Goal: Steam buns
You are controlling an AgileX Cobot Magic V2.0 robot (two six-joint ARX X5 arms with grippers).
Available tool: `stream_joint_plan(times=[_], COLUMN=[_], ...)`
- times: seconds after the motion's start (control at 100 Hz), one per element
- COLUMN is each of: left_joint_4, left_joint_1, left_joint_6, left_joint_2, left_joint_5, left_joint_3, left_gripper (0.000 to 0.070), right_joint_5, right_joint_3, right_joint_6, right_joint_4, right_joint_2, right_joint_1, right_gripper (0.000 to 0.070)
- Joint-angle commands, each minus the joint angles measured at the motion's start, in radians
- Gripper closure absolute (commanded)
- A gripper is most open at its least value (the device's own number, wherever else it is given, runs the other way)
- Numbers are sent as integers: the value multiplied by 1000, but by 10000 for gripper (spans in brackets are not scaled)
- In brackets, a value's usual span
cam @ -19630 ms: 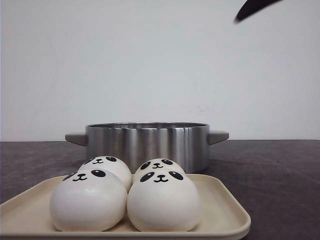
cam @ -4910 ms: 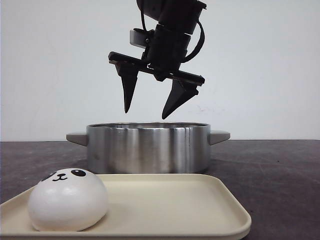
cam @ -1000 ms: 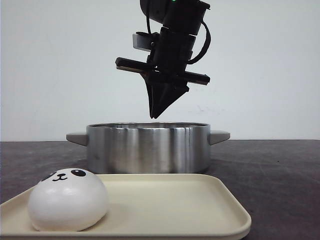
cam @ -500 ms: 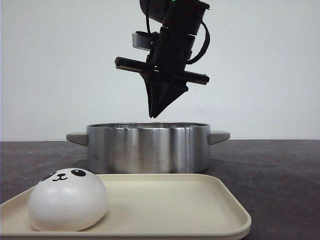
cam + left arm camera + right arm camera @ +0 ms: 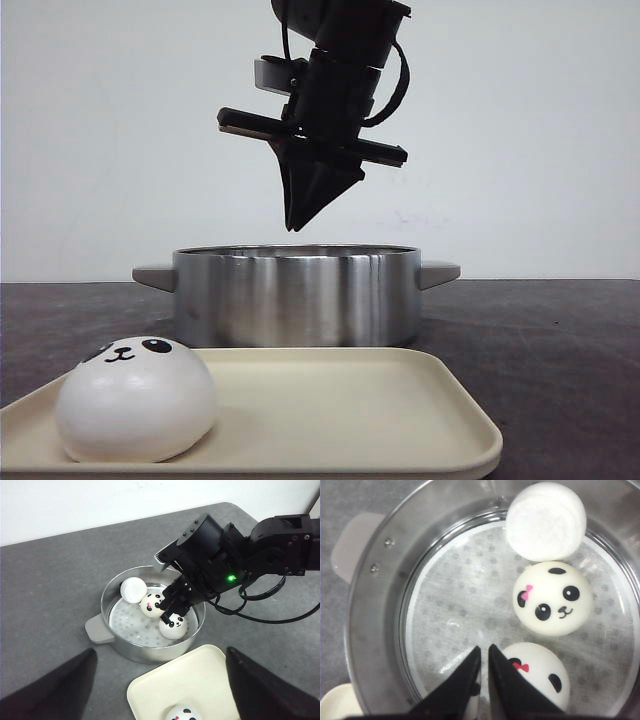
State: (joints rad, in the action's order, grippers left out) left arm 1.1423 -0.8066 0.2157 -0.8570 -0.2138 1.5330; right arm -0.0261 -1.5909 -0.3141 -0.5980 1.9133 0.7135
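One white panda bun (image 5: 135,398) sits at the left of the beige tray (image 5: 400,420); it also shows in the left wrist view (image 5: 183,713). Three buns lie inside the steel pot (image 5: 295,295): a plain white one turned face away (image 5: 545,520), a panda face with a pink bow (image 5: 552,605), and another bow-faced one (image 5: 537,677). My right gripper (image 5: 292,225) hangs above the pot, shut and empty, its tips (image 5: 484,650) higher than the rim. My left gripper (image 5: 160,652) is open and empty, high above the tray and pot.
The pot has grey side handles (image 5: 440,272) and a dotted white liner (image 5: 460,610) on its floor. The tray (image 5: 175,685) lies just in front of the pot on the dark grey table (image 5: 560,340). A white wall stands behind.
My right gripper, open 4.9 s ago and shut since about four seconds ago, has moved left and down above the pot. Three buns have gone from the tray into the pot; the pot and tray have not moved.
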Motion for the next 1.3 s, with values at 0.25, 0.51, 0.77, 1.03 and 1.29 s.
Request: stream_joint_plan(times=[0.25,0.51,0.77,1.03,1.29], left_joint_4=[-7,-6,-6,-5,-5], left_joint_1=[-9,-9,-9,-9,-9], left_joint_6=[-14,-13,-13,-13,-13], left_joint_2=[-10,-11,-11,-11,-11], left_joint_5=[-7,-7,-7,-7,-7], left_joint_3=[20,20,20,20,20], left_gripper=[231,231,231,231,231], right_joint_5=[-1,-2,-1,-1,0], right_joint_3=[-17,-17,-17,-17,-17], right_joint_6=[17,27,37,38,41], right_joint_4=[36,37,36,37,35], right_joint_2=[15,16,16,16,16], right_joint_1=[40,43,44,44,48], right_gripper=[684,684,684,684,684])
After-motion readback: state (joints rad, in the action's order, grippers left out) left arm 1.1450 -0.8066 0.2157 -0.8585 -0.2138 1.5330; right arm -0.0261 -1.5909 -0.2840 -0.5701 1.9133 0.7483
